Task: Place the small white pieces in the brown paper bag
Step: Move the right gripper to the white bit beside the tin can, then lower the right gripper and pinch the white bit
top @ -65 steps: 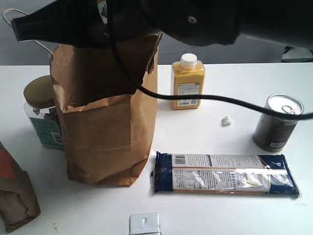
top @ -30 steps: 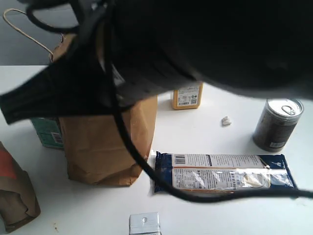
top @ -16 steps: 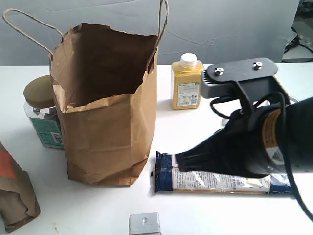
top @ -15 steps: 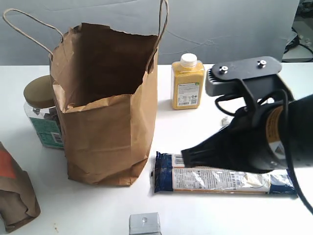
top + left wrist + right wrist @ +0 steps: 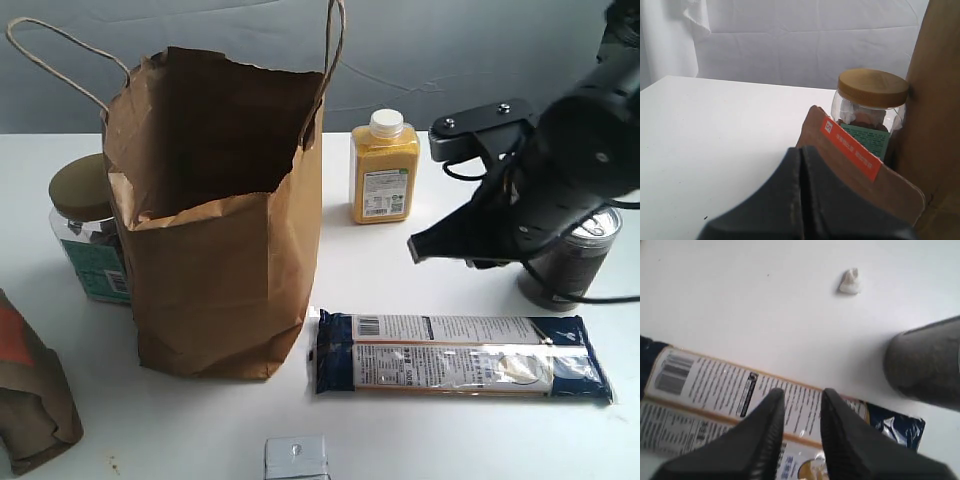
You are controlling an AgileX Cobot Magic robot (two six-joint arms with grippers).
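Dotting white table (image 5: pixel 740 300), white piece (image 5: pixel 850 281), perhaps cloth backdrop (image 5: pixel 815 45)

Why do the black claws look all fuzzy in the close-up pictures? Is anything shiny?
Left wrist view: the left gripper sits very near the lens, so it looks soft, while the gold-lidded jar is sharp. Right wrist view: the right gripper is blurred the same way, and the small white piece is slightly soft. Exterior view: the can has a metal top that catches the light.
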